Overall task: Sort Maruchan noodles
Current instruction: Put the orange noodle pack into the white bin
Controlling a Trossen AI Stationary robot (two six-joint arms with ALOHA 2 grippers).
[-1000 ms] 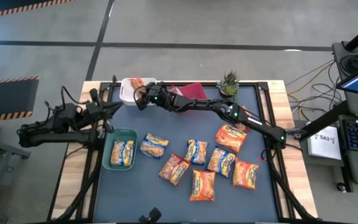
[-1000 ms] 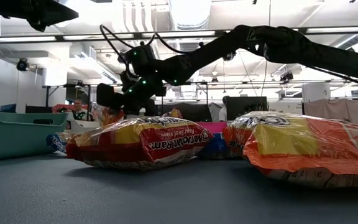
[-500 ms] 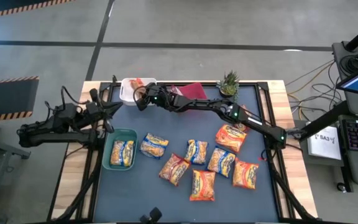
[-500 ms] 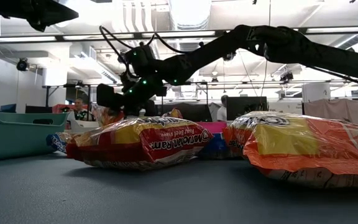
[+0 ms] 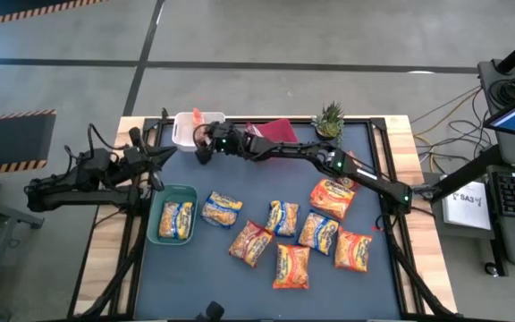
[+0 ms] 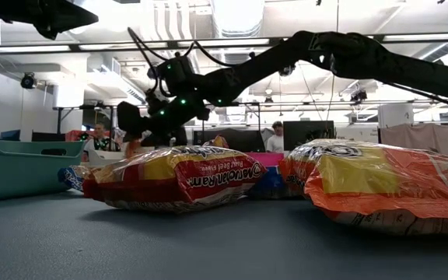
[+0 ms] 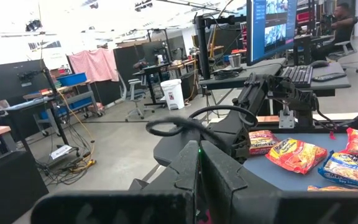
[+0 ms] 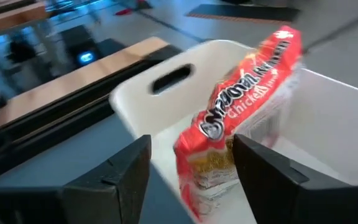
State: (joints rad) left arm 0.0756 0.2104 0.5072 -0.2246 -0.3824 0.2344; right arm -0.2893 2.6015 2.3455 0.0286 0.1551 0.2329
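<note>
Packet (image 8: 241, 121) in white bin (image 8: 166, 93), beyond parted right fingers (image 8: 114, 177).

**Room around my right hand at the white bin**

My right hand (image 5: 203, 150) hangs at the near wall of the white bin (image 5: 183, 136), fingers parted. Straight ahead, an orange packet (image 8: 244, 121) stands tilted inside the bin, filling the gap between my fingers. The red bin (image 5: 277, 131) lies just beside my forearm, the potted plant (image 5: 329, 119) farther back along it. Below my wrist the dark desk (image 5: 186, 170) is bare, a free lane. Past that, the loose packets (image 5: 282, 240) crowd the middle. My left hand (image 5: 157, 157), closed, sits near, above the green bin (image 5: 173, 215).
</note>
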